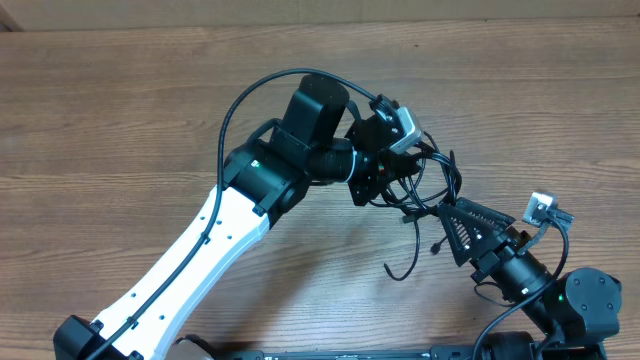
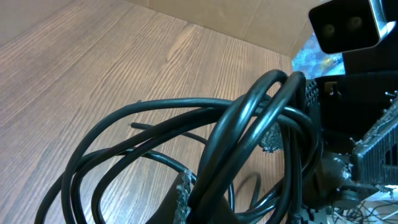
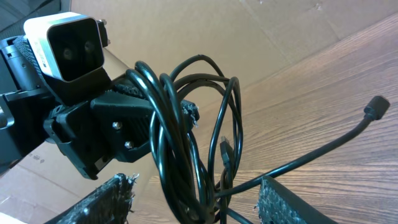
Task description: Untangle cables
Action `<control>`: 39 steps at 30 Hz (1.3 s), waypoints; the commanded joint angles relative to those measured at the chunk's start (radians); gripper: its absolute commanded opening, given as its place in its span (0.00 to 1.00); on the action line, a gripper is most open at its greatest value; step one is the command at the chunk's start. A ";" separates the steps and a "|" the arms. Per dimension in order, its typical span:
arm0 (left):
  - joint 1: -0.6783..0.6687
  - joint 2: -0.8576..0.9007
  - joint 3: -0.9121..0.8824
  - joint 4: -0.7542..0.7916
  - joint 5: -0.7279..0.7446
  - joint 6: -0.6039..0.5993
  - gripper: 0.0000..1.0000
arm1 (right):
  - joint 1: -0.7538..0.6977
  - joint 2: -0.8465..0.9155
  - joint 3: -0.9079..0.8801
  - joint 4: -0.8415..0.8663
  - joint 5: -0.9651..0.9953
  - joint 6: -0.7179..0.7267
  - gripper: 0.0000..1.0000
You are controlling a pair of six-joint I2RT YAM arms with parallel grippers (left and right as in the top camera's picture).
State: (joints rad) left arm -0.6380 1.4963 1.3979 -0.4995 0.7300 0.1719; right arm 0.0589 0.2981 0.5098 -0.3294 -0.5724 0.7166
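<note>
The cables (image 1: 428, 180) are thin black cords bunched in tangled loops at the table's middle right. My left gripper (image 1: 385, 170) is shut on the bunch and holds it up off the wood. In the left wrist view the loops (image 2: 155, 118) fan out past the jaws (image 2: 224, 168). My right gripper (image 1: 455, 225) is open, with its two textured fingers on either side of the hanging bunch (image 3: 180, 124), as the right wrist view (image 3: 199, 208) shows. One loose end with a small plug (image 3: 376, 107) sticks out to the right. Another loose end (image 1: 405, 270) hangs above the table.
The table is brown wood (image 1: 120, 120). A cardboard wall (image 1: 300, 12) stands along its far edge. The left arm's own thicker black cable (image 1: 235, 105) arcs above the arm. The right arm's base (image 1: 590, 300) sits at the front right corner.
</note>
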 commanded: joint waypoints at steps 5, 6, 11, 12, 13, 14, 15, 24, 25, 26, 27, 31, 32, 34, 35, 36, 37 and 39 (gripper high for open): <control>-0.050 -0.006 0.021 0.019 0.029 -0.031 0.04 | -0.002 -0.006 0.015 0.007 -0.005 -0.015 0.57; -0.052 -0.006 0.021 0.023 0.029 -0.031 0.04 | -0.002 -0.006 0.015 0.006 -0.004 -0.015 0.50; -0.049 -0.006 0.021 0.029 -0.001 -0.031 0.04 | -0.002 -0.006 0.015 0.003 0.006 -0.015 0.18; -0.048 -0.006 0.021 0.027 -0.018 -0.032 0.04 | -0.002 -0.006 0.015 0.003 0.006 -0.015 0.15; -0.048 -0.006 0.021 0.027 -0.033 -0.040 0.04 | -0.002 -0.006 0.015 0.002 0.006 -0.015 0.14; -0.047 -0.006 0.021 0.026 -0.057 -0.054 0.04 | -0.002 -0.006 0.015 0.002 0.006 -0.015 0.12; -0.047 -0.006 0.021 0.026 -0.076 -0.065 0.04 | -0.002 -0.006 0.015 0.002 0.006 -0.015 0.11; -0.019 -0.006 0.021 -0.027 -0.203 -0.109 0.04 | -0.002 -0.006 0.015 -0.034 0.056 -0.015 0.11; -0.016 -0.006 0.021 -0.028 -0.203 -0.109 0.04 | -0.002 -0.006 0.015 -0.035 0.056 -0.015 0.13; -0.012 -0.006 0.021 -0.029 -0.203 -0.109 0.04 | -0.002 -0.006 0.015 -0.035 0.059 -0.015 0.15; -0.009 -0.007 0.021 -0.031 -0.203 -0.109 0.04 | -0.002 -0.006 0.015 -0.035 0.060 -0.015 0.16; -0.008 -0.007 0.021 -0.032 -0.193 -0.108 0.04 | -0.002 -0.006 0.015 -0.036 0.060 -0.015 0.18; -0.008 -0.007 0.021 -0.032 -0.180 -0.108 0.04 | -0.002 -0.006 0.015 -0.036 0.060 -0.015 0.18; -0.009 -0.007 0.021 -0.032 -0.160 -0.107 0.04 | -0.002 -0.006 0.015 -0.036 0.060 -0.015 0.19; -0.009 -0.007 0.021 -0.031 -0.154 -0.105 0.04 | -0.002 -0.006 0.015 -0.036 0.060 -0.015 0.20; -0.010 -0.007 0.021 -0.032 -0.153 -0.105 0.04 | -0.002 -0.006 0.015 -0.036 0.063 -0.015 0.24; -0.010 -0.007 0.021 -0.032 -0.153 -0.105 0.04 | -0.002 -0.006 0.015 -0.037 0.064 -0.015 0.31; -0.010 -0.007 0.021 -0.037 -0.153 -0.105 0.04 | -0.002 -0.006 0.015 -0.044 0.073 -0.015 0.44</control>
State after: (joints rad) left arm -0.6464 1.4963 1.3979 -0.5369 0.5488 0.0795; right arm 0.0589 0.2981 0.5098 -0.3679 -0.5190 0.7067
